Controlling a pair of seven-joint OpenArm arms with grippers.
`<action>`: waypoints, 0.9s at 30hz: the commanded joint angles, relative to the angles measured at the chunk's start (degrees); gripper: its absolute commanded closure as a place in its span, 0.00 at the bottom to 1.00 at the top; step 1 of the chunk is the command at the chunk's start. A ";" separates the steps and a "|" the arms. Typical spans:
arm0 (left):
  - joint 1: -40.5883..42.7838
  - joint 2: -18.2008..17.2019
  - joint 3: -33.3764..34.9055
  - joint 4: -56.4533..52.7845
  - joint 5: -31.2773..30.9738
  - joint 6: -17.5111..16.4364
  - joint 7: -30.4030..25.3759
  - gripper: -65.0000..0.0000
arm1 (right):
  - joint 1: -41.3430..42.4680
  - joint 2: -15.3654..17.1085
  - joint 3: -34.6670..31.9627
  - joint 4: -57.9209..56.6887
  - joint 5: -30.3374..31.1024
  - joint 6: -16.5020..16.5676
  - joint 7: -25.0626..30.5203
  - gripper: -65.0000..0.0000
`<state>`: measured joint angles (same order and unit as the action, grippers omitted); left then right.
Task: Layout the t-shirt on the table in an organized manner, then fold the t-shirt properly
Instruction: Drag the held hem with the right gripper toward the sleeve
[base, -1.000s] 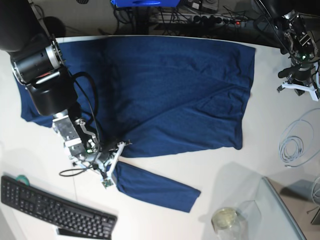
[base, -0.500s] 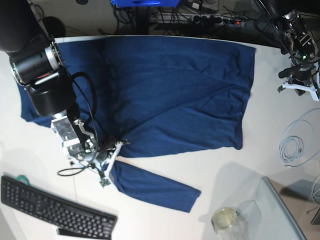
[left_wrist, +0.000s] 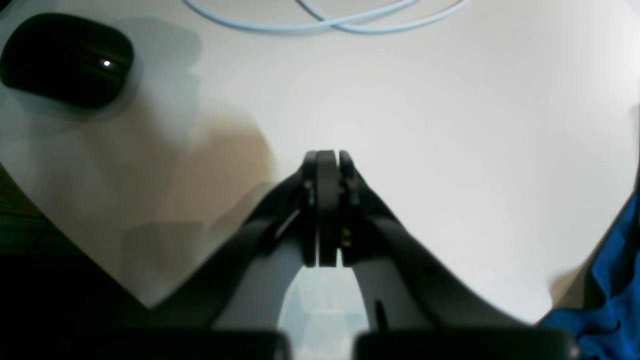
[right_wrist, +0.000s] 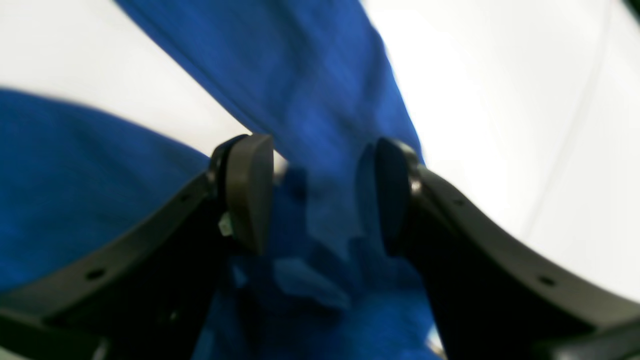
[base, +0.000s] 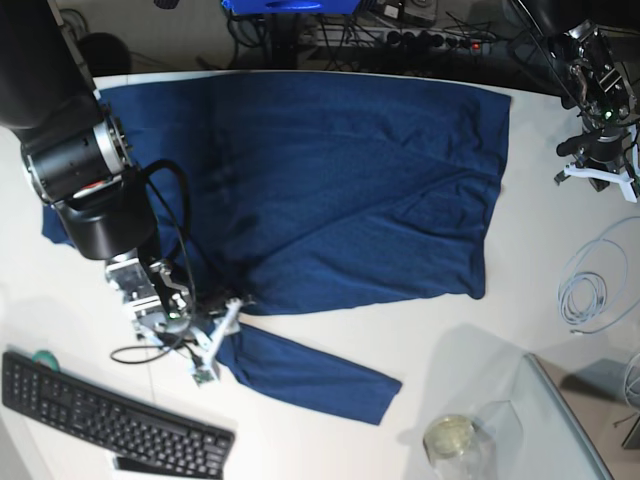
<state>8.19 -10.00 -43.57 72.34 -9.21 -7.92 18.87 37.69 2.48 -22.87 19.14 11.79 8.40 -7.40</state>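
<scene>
- t-shirt (base: 340, 180): far-left part hidden behind right arm in base view; collar/neck not discernible. Right wrist view: cloth blurred, cut off at top, left and bottom edges.
- Sleeve (base: 305, 372): upper end hidden under right gripper (base: 212, 335); whether cloth touches the pads can't be told.
- Left gripper (base: 598, 165): small in base view, jaws too small to read there.
- Keyboard (base: 110, 425): cut off at left and bottom edges.
- Glass jar (base: 450, 440): cut off at bottom; contents unclear.
- Dark object (left_wrist: 67, 57), left wrist view: blurred, unidentifiable.
- Cable (base: 590, 285): runs off right edge.
</scene>
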 joint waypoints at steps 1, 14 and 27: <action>-0.23 -1.12 -0.34 0.85 -0.15 0.06 -1.25 1.00 | 2.88 -0.50 0.24 -0.37 0.21 -0.27 2.43 0.53; -0.32 -1.12 -0.16 0.76 0.11 0.06 -1.25 1.00 | 3.05 -0.77 0.24 1.22 0.21 -0.27 2.87 1.00; -0.41 -1.12 0.10 0.76 -0.06 0.06 -1.25 1.00 | 1.91 -2.79 -0.20 1.04 0.21 -0.27 4.19 0.45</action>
<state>8.14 -10.02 -43.35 72.25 -9.04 -7.90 18.87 37.41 -0.93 -23.16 19.49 11.92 8.36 -4.97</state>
